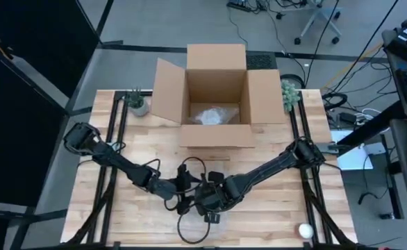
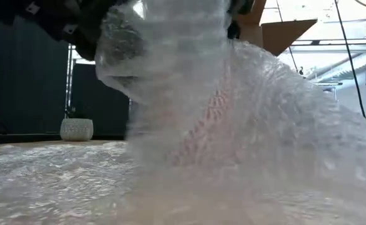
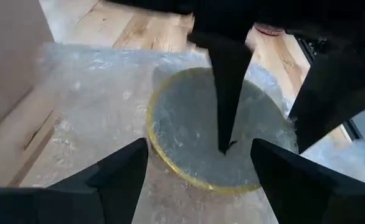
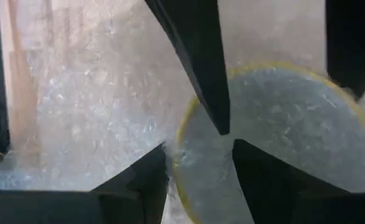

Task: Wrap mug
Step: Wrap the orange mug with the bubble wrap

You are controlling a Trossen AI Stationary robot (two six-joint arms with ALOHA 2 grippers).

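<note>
The mug shows only through the bubble wrap [image 2: 283, 125] draped over it. Its pinkish patterned body [image 2: 211, 119] stands near the table's near middle, and its yellow-rimmed mouth [image 3: 189, 124] is covered by the wrap. Both grippers meet over it. My left gripper [image 3: 200, 147] is open, its fingers on either side of the mouth. My right gripper [image 4: 200, 146] is open too, with one finger over the covered mouth and the other outside the rim. In the high view the arms [image 1: 200, 194] hide the mug. My left gripper stands open around the wrapped mouth, and whether its fingers touch the wrap cannot be told. My right gripper sets one fingertip [image 3: 224, 146] on the wrap layer across the mug's mouth [image 3: 189, 134], coming from above. Its other finger [image 3: 332, 93] stands outside the rim.
An open cardboard box [image 1: 216, 135] stands at the far middle with more wrap [image 1: 210, 114] inside. Small potted plants [image 1: 137, 103] [image 1: 290, 94] flank it. A white ball [image 1: 305, 230] lies near the right front corner. Dark cable loops [image 1: 193, 232] hang near the front edge.
</note>
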